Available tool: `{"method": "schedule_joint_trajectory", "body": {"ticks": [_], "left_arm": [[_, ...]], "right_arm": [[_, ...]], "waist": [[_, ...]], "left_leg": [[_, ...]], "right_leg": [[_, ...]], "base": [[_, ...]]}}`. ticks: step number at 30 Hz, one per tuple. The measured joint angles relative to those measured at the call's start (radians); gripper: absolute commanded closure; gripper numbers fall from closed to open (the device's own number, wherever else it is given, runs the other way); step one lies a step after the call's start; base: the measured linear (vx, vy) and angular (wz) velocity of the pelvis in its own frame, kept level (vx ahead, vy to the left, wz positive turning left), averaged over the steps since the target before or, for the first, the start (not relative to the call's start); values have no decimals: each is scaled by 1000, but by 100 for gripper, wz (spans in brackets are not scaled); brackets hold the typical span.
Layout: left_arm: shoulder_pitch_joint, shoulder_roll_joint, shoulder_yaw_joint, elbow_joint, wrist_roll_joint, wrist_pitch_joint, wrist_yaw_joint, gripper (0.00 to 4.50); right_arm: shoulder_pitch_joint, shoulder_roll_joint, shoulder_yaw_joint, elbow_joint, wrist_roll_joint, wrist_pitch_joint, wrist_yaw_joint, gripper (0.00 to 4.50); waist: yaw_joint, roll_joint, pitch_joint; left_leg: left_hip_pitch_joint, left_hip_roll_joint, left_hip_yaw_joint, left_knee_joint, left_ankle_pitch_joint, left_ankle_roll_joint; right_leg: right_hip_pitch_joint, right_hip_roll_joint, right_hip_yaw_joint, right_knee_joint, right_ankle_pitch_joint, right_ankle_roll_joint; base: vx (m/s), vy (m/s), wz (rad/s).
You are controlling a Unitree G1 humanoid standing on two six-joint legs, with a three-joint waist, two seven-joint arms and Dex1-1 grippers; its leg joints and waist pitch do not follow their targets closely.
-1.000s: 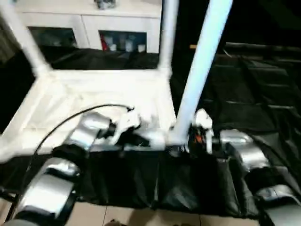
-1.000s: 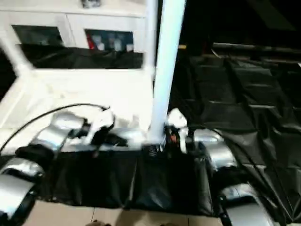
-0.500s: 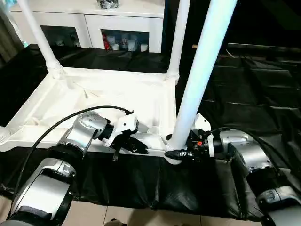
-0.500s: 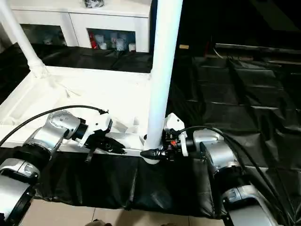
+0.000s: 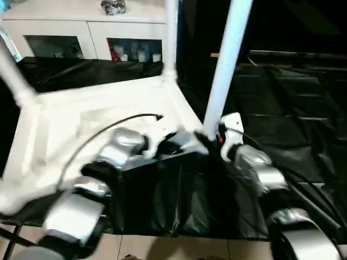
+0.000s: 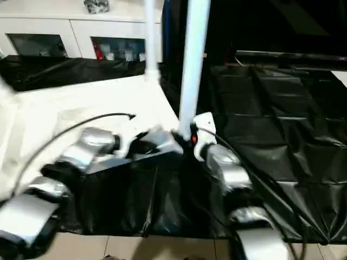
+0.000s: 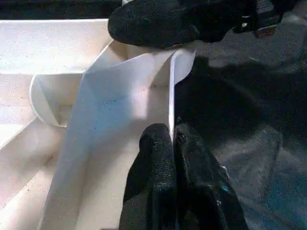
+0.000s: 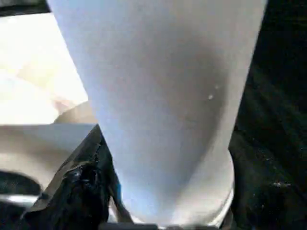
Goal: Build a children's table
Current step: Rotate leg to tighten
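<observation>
Black fingers of your left hand are pinched together on the near rim of the upside-down tabletop. Your right hand is clamped round the base of the near leg, upright at the near-right corner. Farther leg stands behind; cabinet beyond.

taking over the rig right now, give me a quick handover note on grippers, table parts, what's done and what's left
Left gripper: shut on the tabletop's thin near rim, close to the corner.
Right gripper: at the base of the near leg, fingers around it; grip unclear.
Tabletop: upside down on black sheeting.
Done: far leg upright in its corner, another leg upright at the left; near leg upright at the near right corner.
Left: confirm the near leg is fully seated, check the remaining corner, then flip the table.
</observation>
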Motion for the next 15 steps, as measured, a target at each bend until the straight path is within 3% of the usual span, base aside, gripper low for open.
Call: {"method": "schedule_joint_trajectory", "body": {"ticks": [2, 4, 8, 9, 15], "left_arm": [[0, -2, 1, 0, 5, -1, 2, 450], [0, -3, 1, 0, 12, -7, 2, 450], [3, 1, 0, -1, 14, -25, -5, 450], [6, 8, 1, -2, 12, -36, -16, 450], [43, 61, 2, -43, -16, -83, -144, 450]], "right_arm": [[-4, 7, -2, 12, -7, -22, -13, 171], [-11, 9, -2, 29, -23, -50, -16, 117], [-22, 13, 4, 44, -49, -67, -13, 98], [-22, 13, 8, 46, -49, -71, -8, 76], [-10, -40, 46, 19, -35, -70, 206, 76]], "waist": [[0, 1, -1], [0, 2, -1], [0, 2, -1], [-2, 2, -1], [1, 3, -1]], "left_leg": [[0, 0, 0, 0, 0, 0], [0, 0, 0, 0, 0, 0], [-1, 0, 0, 0, 0, 0], [-2, 0, 0, 0, 0, 0], [-4, 1, 0, -2, 0, 0]], "right_leg": [[0, 0, 0, 0, 1, 1], [0, 0, 0, 0, 1, 1], [-1, 0, 0, 0, 1, 1], [-2, 0, 0, 0, 1, 1], [-6, 1, -1, 0, 0, 1]], "base": [[0, 0, 0], [0, 0, 0], [0, 0, 0], [0, 0, 0], [0, 0, 0]]}}
